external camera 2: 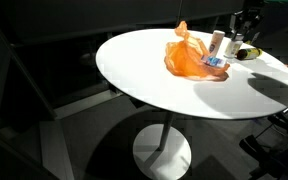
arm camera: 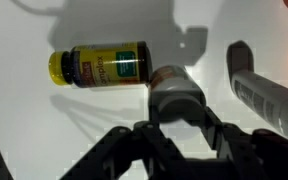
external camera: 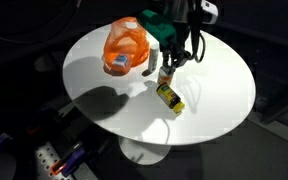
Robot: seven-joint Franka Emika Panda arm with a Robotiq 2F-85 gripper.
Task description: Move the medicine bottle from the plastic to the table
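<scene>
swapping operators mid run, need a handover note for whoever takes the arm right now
Gripper: letting go of a small grey bottle with a white top, over the white round table, clear of the crumpled orange plastic bag.
A dark bottle with a yellow cap lies on the table beside it.
Done: grey bottle is off the plastic.
Left: finish the release, back away.

Orange plastic bag [external camera 2: 187, 60] on white table [external camera 2: 154, 85]

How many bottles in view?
3: a yellow-capped bottle lying on the table, a white-capped bottle at the gripper, a white bottle upright by the orange bag. Others may be hidden.
</scene>
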